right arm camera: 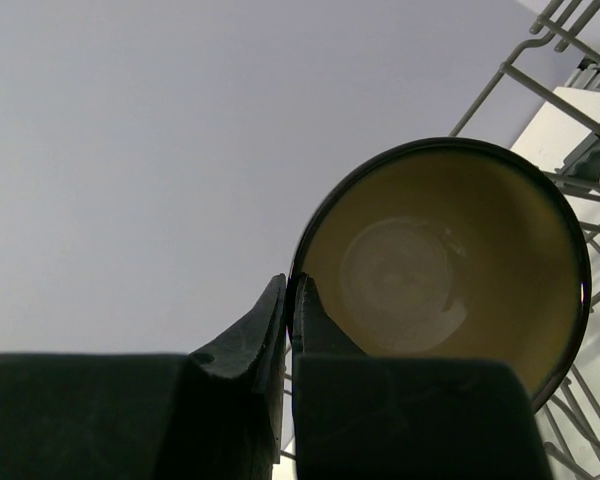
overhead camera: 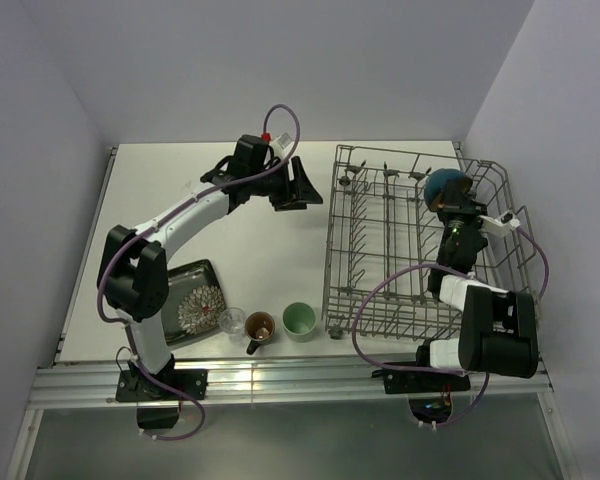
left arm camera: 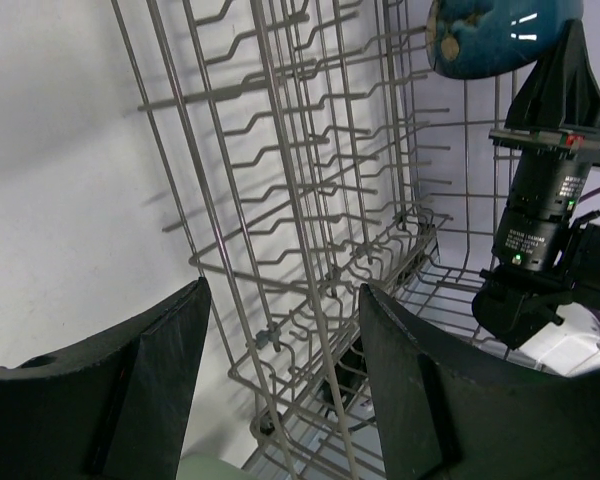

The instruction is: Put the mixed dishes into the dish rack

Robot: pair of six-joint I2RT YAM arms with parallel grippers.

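- Fingers of right hand (right arm camera: 287, 322) pinched shut on rim of bowl (right arm camera: 440, 280), one inside the rim and one outside.
- Bowl tipped on edge, tan inside turned toward the wrist camera, glossy dark blue outside turned away.
- Held up over the far right corner of rack (overhead camera: 380, 250), inside the rack's outline; touching the wires or not, cannot tell.
- Left hand (overhead camera: 298, 188) spread wide, holding nothing, poised above table (overhead camera: 230, 230) just beside the rack's far left corner and pointed at the rack.
- Between its fingers in the wrist view: rows of tines, with the bowl and the right arm's wrist beyond.
- Along the near table edge, left of the rack, in a row: plate (overhead camera: 192, 300), partly under the left arm, then glass (overhead camera: 232, 321), mug (overhead camera: 259, 326) and cup (overhead camera: 299, 320), the cup nearest the rack.
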